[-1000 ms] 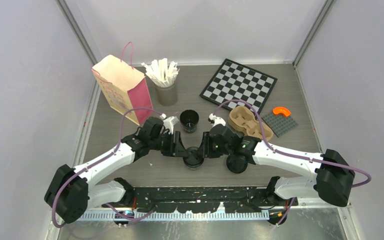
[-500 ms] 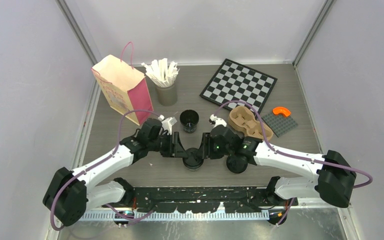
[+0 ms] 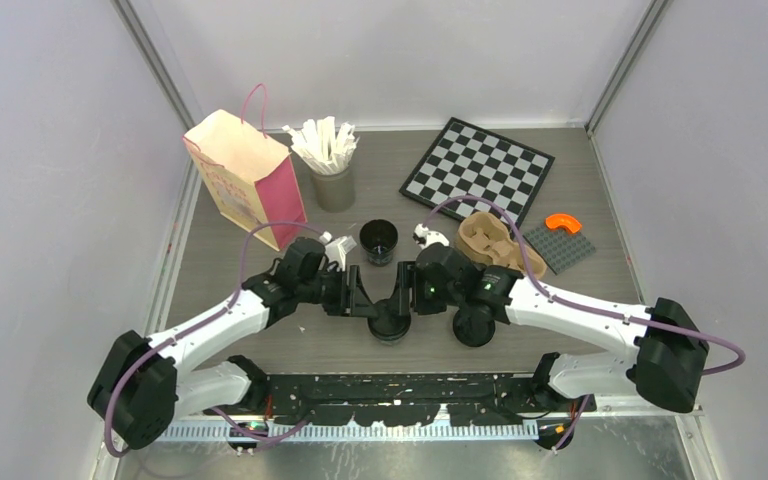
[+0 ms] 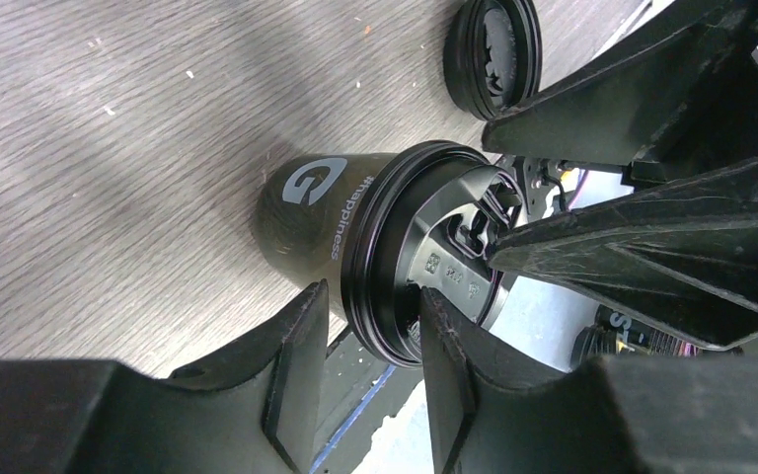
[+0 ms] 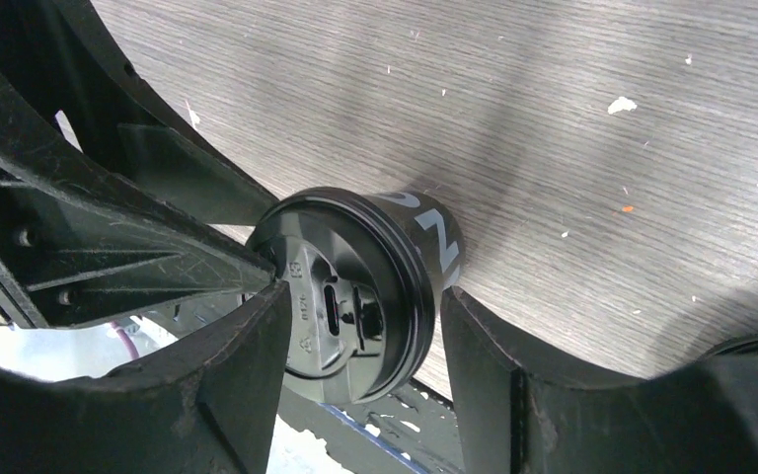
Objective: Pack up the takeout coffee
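A black takeout coffee cup (image 3: 390, 322) with its lid (image 4: 434, 262) on stands near the table's front edge, between both grippers. My left gripper (image 3: 368, 305) reaches it from the left. One finger (image 4: 296, 341) is against the cup wall and the other (image 4: 449, 341) on the lid top, pinching the lid's rim. My right gripper (image 3: 401, 300) straddles the same rim (image 5: 360, 336) from the right, with a gap between its fingers and the cup. A second black cup (image 3: 378, 242) stands open behind. A loose black lid (image 3: 475, 325) lies under the right arm.
The brown pulp carrier (image 3: 488, 245) sits right of the open cup. A pink paper bag (image 3: 245, 180) stands at the back left beside a grey cup of white stirrers (image 3: 332, 170). A chessboard (image 3: 475, 170) and a grey baseplate (image 3: 558, 245) lie at the back right.
The right gripper's jaws have spread apart but still straddle the lidded cup's rim. The left gripper has stayed on the rim, and both arms have barely shifted.
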`<state>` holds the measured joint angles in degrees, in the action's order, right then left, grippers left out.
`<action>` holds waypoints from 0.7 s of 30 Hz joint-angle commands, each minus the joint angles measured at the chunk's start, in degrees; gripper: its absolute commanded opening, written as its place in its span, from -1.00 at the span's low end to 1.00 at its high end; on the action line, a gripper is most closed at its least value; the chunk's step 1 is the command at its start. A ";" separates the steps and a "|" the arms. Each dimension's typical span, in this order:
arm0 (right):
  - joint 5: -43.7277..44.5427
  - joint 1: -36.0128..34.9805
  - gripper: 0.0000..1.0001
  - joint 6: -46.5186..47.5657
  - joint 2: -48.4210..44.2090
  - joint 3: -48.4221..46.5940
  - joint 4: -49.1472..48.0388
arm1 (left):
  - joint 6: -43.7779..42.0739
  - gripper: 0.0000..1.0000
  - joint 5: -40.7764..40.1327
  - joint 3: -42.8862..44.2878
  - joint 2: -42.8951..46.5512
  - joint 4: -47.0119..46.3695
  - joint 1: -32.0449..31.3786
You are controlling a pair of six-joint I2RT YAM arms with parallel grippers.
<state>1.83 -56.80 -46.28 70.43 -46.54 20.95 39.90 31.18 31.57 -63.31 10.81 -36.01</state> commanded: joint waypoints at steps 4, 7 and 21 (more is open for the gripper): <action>1.05 -0.26 0.15 2.77 2.79 -4.49 1.97 | -3.81 -0.22 3.13 2.41 -3.16 -3.73 0.01; 1.70 -0.28 0.13 1.69 2.35 -2.22 1.00 | -5.08 -0.22 2.32 3.80 -4.86 -3.14 0.06; 2.04 -0.39 0.02 -4.67 0.66 5.76 -5.63 | -5.55 0.40 -2.13 9.97 -1.48 8.01 0.06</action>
<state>2.46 -56.80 -49.32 71.59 -42.83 15.99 34.06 30.98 41.56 -69.95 13.06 -36.01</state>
